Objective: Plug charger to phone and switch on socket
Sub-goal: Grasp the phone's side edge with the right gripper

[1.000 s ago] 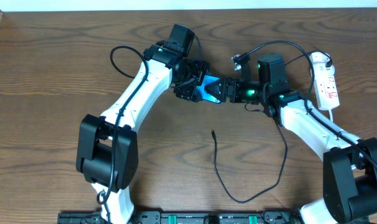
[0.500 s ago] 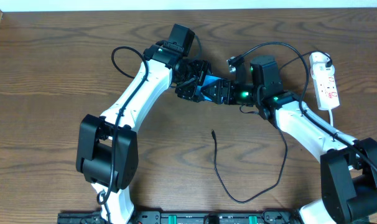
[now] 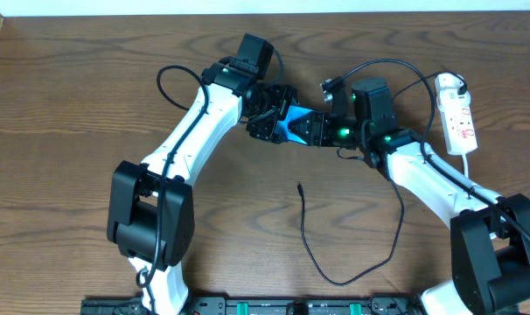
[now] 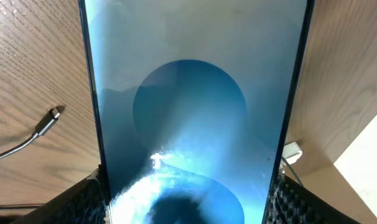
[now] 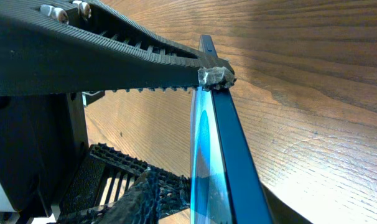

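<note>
Sitting in the left pincer (image 3: 278, 125), the phone (image 3: 294, 129) touches the right pincer (image 3: 316, 131).

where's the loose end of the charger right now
Overhead view: the charger tip lies on the table near centre, unplugged, on the robot's side of the phone.

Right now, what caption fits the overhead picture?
Left claw and right claw meet at the phone; charger tip lies loose on the table.

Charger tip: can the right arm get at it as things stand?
Probably not yet: the right gripper is touching the phone, which is held by the left gripper. The charger tip itself lies uncovered on the table.
</note>
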Robot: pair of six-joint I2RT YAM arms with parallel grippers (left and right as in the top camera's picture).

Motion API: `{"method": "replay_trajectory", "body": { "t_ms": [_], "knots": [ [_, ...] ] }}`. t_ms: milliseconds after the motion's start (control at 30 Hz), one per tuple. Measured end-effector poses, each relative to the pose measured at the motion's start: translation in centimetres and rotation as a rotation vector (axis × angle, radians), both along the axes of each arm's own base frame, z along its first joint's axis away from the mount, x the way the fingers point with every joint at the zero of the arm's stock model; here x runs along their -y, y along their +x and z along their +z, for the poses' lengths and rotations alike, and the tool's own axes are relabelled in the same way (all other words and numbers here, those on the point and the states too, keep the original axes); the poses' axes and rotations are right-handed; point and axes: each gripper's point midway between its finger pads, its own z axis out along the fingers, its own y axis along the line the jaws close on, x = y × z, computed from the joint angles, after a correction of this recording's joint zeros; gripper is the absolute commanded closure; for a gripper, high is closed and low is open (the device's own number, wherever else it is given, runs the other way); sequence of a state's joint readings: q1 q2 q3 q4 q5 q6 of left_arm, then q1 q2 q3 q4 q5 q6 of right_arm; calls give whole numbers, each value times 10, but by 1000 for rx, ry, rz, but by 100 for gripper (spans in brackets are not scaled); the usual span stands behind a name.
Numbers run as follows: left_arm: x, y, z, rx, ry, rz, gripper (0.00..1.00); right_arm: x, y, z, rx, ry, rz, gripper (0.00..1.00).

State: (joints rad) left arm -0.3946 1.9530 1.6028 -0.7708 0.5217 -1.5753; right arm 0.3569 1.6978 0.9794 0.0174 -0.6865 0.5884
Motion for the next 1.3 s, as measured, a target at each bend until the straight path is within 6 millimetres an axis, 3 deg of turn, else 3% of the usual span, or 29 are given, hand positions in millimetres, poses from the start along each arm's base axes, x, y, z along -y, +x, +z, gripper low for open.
{"method": "replay_trajectory", "body": {
  "t_ms": [700,733,767,833,1033,1300],
  "knots": [
    [5,-1,1,6,-8,-6,92,5,3,-6,-14,-23,-31,99],
    [5,0,2,7,-10,-4,90,4,1,-7,-18,-27,-26,99],
    [6,2,3,15,-13,-1,48,4,-2,-10,-30,-30,-19,99],
    [5,5,6,30,-16,0,12,3,-4,-13,-39,-32,-14,99],
    [6,1,5,8,-17,0,9,18,9,-11,-22,-30,-60,99],
    [2,17,12,76,-39,-2,9,77,45,-8,-84,20,-276,99]
  ]
}}
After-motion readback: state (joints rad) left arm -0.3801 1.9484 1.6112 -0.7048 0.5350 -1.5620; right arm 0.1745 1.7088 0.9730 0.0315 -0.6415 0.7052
